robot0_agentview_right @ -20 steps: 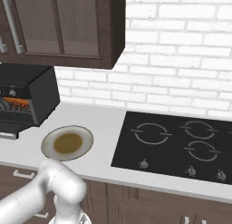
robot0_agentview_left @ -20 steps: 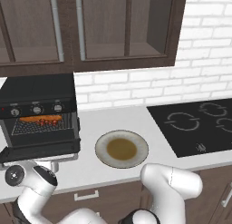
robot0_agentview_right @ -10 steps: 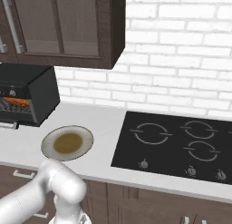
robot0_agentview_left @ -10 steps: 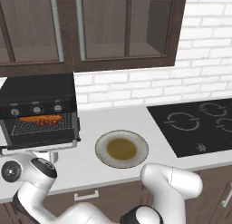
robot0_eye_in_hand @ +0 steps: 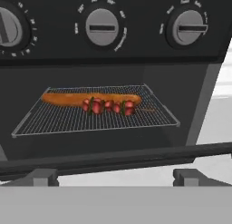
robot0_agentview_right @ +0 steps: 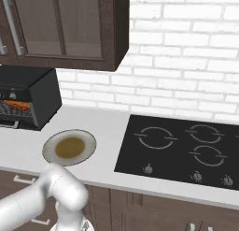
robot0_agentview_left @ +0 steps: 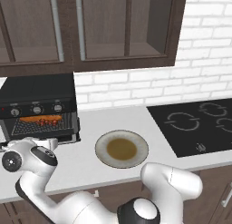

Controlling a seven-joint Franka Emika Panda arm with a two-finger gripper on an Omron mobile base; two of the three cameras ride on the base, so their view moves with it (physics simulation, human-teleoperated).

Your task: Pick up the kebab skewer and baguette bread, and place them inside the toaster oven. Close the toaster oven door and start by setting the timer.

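Note:
The black toaster oven (robot0_agentview_left: 36, 89) (robot0_agentview_right: 44, 97) stands at the left end of the counter. On its wire rack (robot0_eye_in_hand: 54, 121) lies the orange-brown baguette bread (robot0_eye_in_hand: 63, 99) (robot0_agentview_left: 31, 119), with the kebab skewer (robot0_eye_in_hand: 108, 105) (robot0_agentview_left: 50, 122) of red chunks against its front. Three round knobs (robot0_eye_in_hand: 102, 27) sit in a row above the opening. The toaster oven door (robot0_eye_in_hand: 113, 157) hangs down open and shows edge-on as a dark bar. My gripper (robot0_eye_in_hand: 117, 177) is open and empty just in front of that bar, fingertips (robot0_eye_in_hand: 43, 177) apart. The arm's wrist (robot0_agentview_left: 27, 157) is low in front of the oven.
A round plate (robot0_agentview_left: 100, 148) (robot0_agentview_right: 46, 148) with a brown centre lies on the white counter right of the oven. The black stovetop (robot0_agentview_left: 199, 123) (robot0_agentview_right: 182, 148) is further right. Dark wall cabinets (robot0_agentview_left: 90, 28) hang overhead, with a white brick wall (robot0_agentview_right: 186, 61) behind.
The wrist has moved up and forward in front of the oven. The jaws have spread a little wider. Baguette and skewer stay on the rack.

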